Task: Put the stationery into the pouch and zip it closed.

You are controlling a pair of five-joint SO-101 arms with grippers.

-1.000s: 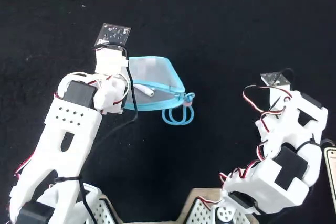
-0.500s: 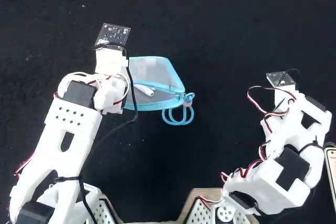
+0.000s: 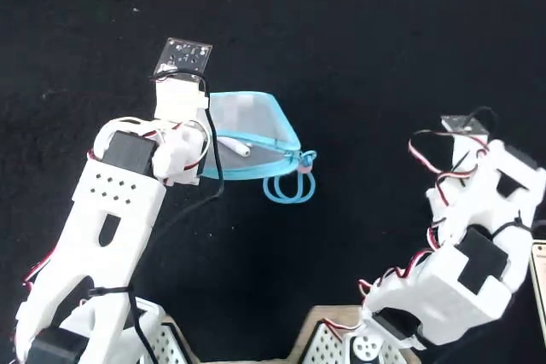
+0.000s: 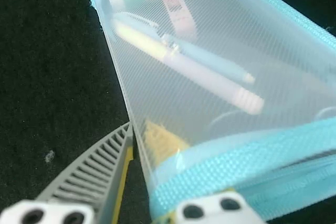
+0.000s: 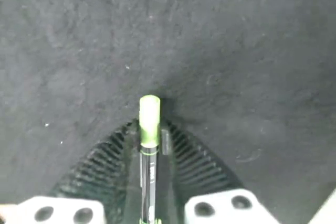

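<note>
On the black table [image 3: 358, 83], a translucent light-blue zip pouch [image 3: 256, 130] is clamped at its edge by the left gripper [image 4: 143, 139]; a green-capped black pen [image 5: 149, 113] is pinched in the right gripper [image 5: 149, 132].

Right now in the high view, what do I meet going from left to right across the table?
left arm → pouch → right arm
</note>
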